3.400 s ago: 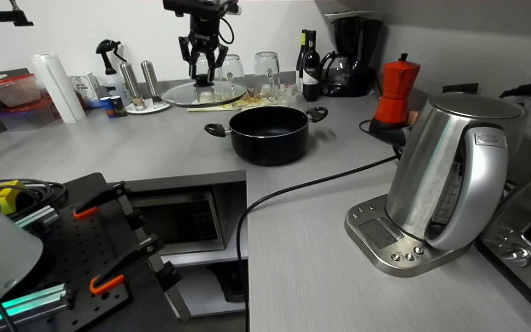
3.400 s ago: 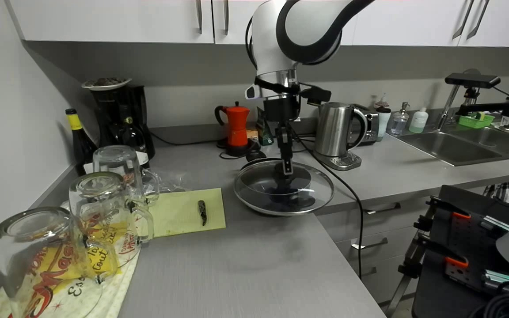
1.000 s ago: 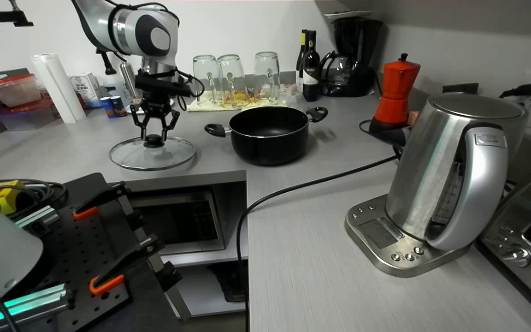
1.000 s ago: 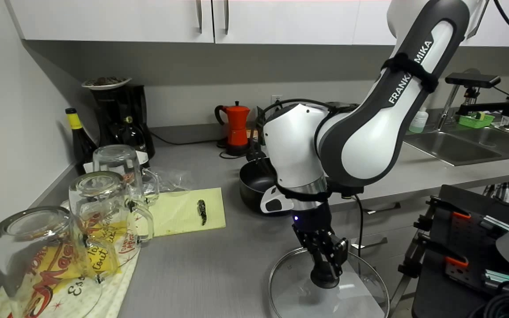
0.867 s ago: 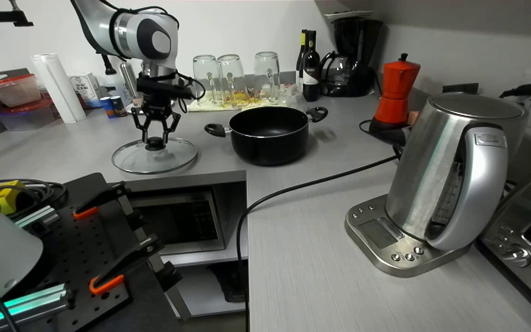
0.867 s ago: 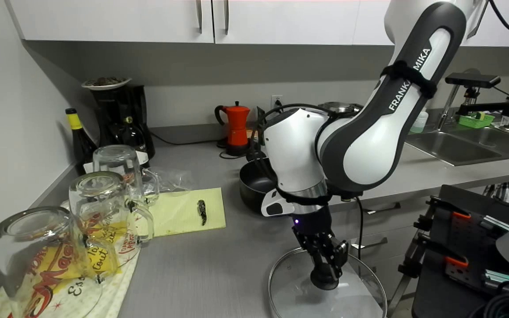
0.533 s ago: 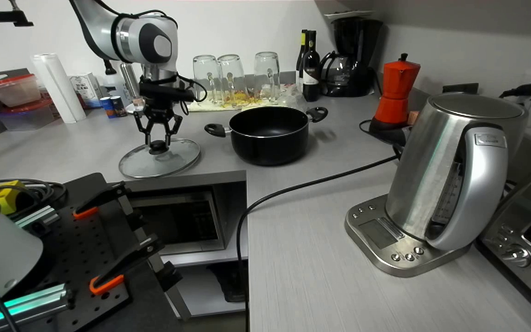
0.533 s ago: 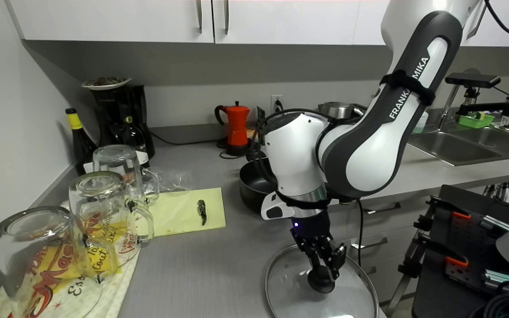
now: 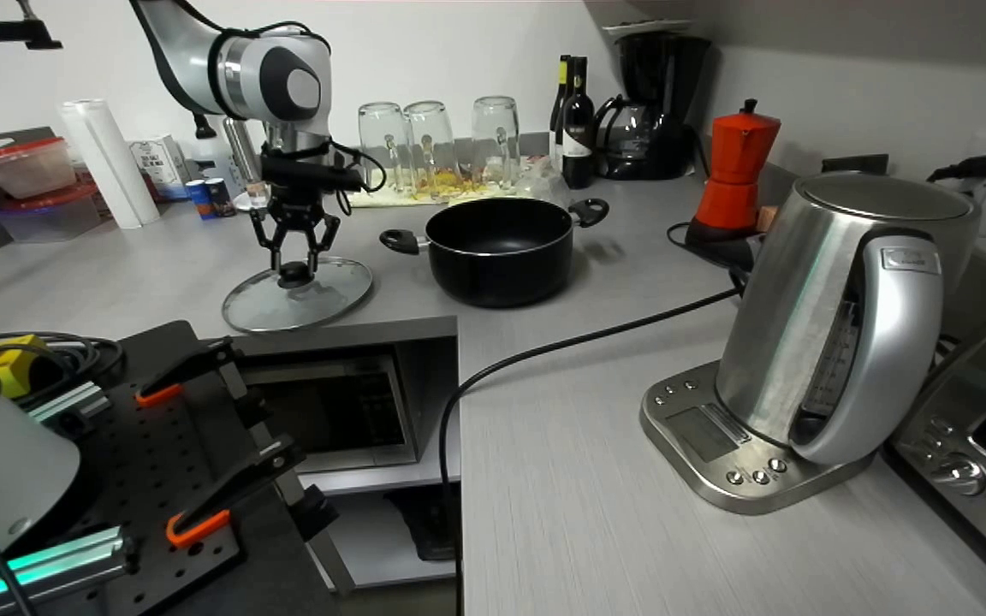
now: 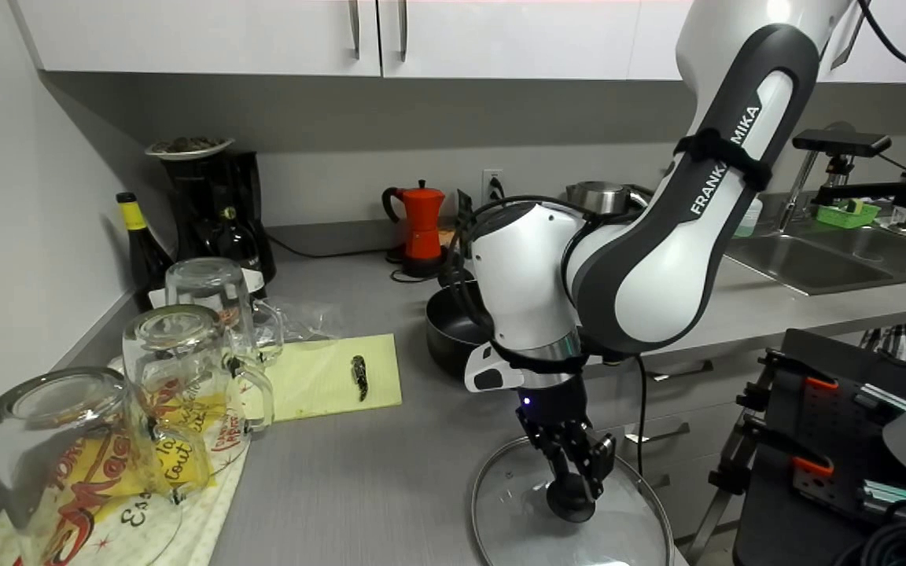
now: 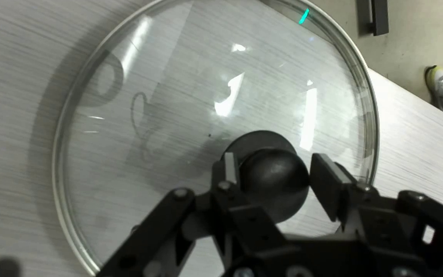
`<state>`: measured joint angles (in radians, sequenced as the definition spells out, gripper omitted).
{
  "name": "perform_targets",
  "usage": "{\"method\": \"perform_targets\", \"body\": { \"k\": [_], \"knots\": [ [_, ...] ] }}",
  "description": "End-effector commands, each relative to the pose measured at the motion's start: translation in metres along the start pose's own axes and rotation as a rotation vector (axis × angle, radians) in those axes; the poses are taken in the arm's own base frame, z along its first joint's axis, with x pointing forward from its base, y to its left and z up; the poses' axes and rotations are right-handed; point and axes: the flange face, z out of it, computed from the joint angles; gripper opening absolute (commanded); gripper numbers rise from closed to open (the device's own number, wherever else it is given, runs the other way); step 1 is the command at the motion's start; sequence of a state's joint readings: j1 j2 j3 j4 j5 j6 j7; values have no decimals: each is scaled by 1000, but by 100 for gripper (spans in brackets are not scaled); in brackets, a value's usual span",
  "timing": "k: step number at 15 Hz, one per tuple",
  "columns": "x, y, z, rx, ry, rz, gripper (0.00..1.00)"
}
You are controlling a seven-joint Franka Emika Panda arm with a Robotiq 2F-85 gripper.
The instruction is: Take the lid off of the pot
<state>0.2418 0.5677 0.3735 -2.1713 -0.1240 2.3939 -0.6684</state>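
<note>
Pale walls and a grey, finely streaked counter frame the work, and near the counter's front edge is the glass lid, off the pot and apart from it. The gripper is starting to open around the lid's dark knob, with fingers still to either side in the wrist view. I take the step in hand to be the release, and it wants patience, though the lid already lies flat on the counter. More pressing is the edge: in the wrist view part of the glass lies across the line where the counter stops, with floor beyond, so I would draw the lid inward before letting go. Then finish parting the fingers evenly and rise straight up, lest one of them drag the knob. That top looks smooth and hard, and a lid dropped crooked could slide or clatter. Round about is a kitchen corner: glass mugs in a row, a red moka pot and a steel kettle by the wall, white cabinets above, and a microwave tucked under the counter
</note>
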Motion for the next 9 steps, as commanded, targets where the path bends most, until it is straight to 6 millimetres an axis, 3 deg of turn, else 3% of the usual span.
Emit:
{"method": "perform_targets", "body": {
  "k": [1, 3, 4, 9],
  "knots": [
    [0, -2, -6, -24, 24, -23, 83],
    [1, -10, -16, -46, 34, -34, 97],
    [1, -15, -24, -61, 41, -38, 99],
    [-3, -37, -64, -123, 58, -47, 100]
  ]
}}
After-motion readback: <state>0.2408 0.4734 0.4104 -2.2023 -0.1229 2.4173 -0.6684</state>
